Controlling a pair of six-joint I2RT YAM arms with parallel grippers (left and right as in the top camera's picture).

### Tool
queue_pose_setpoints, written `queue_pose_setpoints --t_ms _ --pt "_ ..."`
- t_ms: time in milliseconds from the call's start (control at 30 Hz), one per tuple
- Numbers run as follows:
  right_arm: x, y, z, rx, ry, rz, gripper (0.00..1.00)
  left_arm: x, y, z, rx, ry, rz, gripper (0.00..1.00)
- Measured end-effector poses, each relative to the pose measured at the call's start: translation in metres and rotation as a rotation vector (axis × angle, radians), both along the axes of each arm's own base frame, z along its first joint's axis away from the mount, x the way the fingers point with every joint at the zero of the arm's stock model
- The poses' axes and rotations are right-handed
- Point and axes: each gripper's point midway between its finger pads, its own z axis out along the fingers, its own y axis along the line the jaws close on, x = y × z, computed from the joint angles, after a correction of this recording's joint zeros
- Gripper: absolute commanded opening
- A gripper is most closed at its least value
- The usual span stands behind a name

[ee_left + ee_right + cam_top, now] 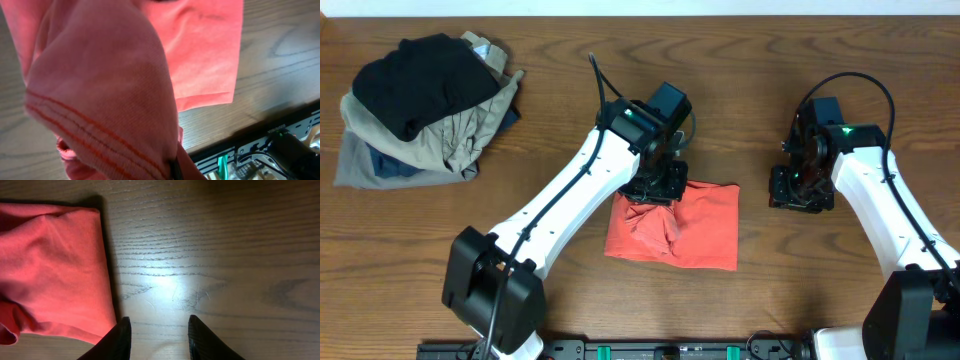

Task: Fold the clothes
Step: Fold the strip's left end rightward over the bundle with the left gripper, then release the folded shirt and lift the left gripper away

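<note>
Along the near edge of the wooden table [820, 280] a black rail [670, 350] with green fittings is seen. Just beyond it, near the middle of the table, the red-orange T-shirt [695, 225] is laid as a folded, roughly rectangular bundle. Its right half is flat and smooth, with a straight right edge. Its left half is rumpled, and a raised ridge of cloth runs from the far edge towards the near edge.

The left gripper [655, 185] is held up over that far edge, just left of its middle. In the left wrist view a fold of the T-shirt [200, 45] is drawn up off the table, close to the lens. A hemmed edge with two rows of darker orange stitching is shown, and the knit is faded to a paler salmon where it is lit. The fingers are almost wholly covered by this cloth, which is bunched and held up between them.

The right gripper [800, 190] is held low over bare wood, just right of the shirt. In the right wrist view its dark fingers [120, 340] are seen spread apart with nothing between them, and the shirt's straight right edge [50, 270] lies just beside the left one.

At the far left corner, well apart from the shirt, a pile of clothes [420, 120] is heaped, with a black garment [415, 85] on top of khaki, grey and blue ones.
</note>
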Motion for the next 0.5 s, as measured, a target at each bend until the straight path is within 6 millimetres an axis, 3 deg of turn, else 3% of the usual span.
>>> queue_pose_setpoints --t_ms 233,467,500 --pt "0.0 0.0 0.0 0.0 0.002 0.0 0.36 -0.013 -0.012 0.003 -0.004 -0.011 -0.062 0.12" --pt "-0.001 0.0 0.0 0.0 0.005 0.0 0.36 -0.017 -0.039 0.001 -0.05 -0.063 -0.124 0.11" --pt "-0.001 0.0 0.0 0.0 0.005 0.0 0.36 -0.016 -0.046 -0.001 -0.061 -0.072 -0.133 0.15"
